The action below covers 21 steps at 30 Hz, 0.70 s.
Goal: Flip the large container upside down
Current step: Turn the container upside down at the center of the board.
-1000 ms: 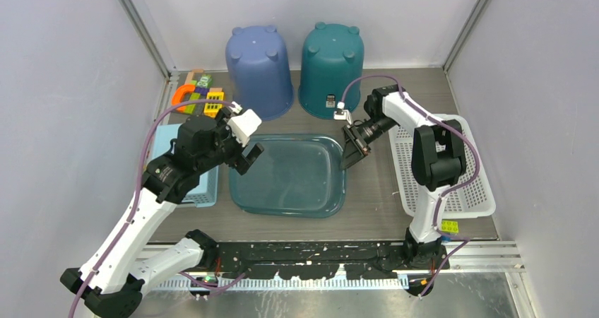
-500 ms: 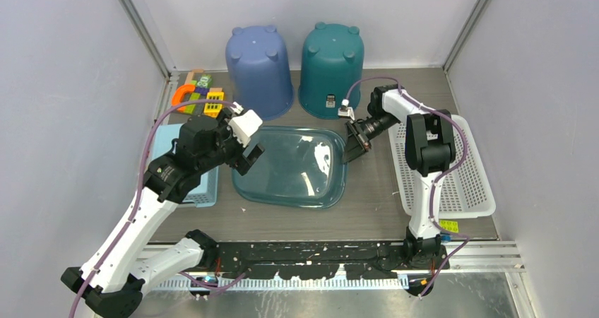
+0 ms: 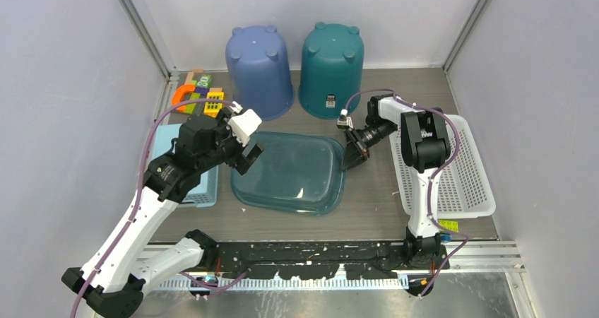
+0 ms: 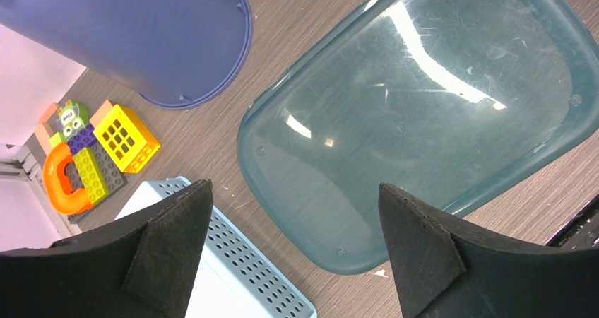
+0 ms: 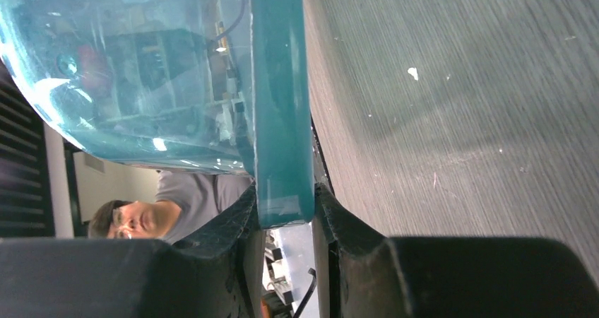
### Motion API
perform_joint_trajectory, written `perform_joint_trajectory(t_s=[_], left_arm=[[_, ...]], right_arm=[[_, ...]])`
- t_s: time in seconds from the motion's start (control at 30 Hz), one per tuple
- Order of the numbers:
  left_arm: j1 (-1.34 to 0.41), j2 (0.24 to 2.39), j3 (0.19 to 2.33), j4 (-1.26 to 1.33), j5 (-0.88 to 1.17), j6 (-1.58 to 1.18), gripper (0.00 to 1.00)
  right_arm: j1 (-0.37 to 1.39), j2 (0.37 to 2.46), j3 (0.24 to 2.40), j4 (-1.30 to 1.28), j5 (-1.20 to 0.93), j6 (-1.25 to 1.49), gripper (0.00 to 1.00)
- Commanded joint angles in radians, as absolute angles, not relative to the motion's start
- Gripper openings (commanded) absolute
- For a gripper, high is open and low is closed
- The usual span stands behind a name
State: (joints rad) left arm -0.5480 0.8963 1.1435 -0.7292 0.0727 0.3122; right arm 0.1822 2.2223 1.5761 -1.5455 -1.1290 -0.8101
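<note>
Grey wood-grain table [image 3: 374,205] — one translucent teal plastic tub [image 3: 289,173], bottom-up, rim pinched by right gripper [image 5: 284,215]; left gripper [image 4: 293,187] gapes empty.

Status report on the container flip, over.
Left gripper open above large container. Right gripper shut on its right rim. Base up. Blue bucket, teal bucket behind, apart.
</note>
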Motion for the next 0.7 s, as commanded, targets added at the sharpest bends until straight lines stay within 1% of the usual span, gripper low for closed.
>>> perform_joint_trajectory(t_s=[0.0, 0.13, 0.43, 0.67], left_arm=[[-0.540, 0.893, 1.141, -0.679, 0.092, 0.293, 0.88], [-0.538, 0.893, 1.139, -0.677, 0.091, 0.294, 0.88], [-0.537, 0.885, 1.131, -0.675, 0.092, 0.294, 0.88], [-0.534, 0.886, 1.131, -0.671, 0.095, 0.292, 0.88]], right_arm=[[0.193, 2.219, 1.573, -1.740, -1.178, -0.833, 0.08], [0.194, 2.232, 1.564, -1.740, -1.181, -0.836, 0.15], [0.194, 2.277, 1.571, -1.740, -1.193, -0.833, 0.20], [0.194, 2.279, 1.574, -1.740, -1.195, -0.833, 0.31]])
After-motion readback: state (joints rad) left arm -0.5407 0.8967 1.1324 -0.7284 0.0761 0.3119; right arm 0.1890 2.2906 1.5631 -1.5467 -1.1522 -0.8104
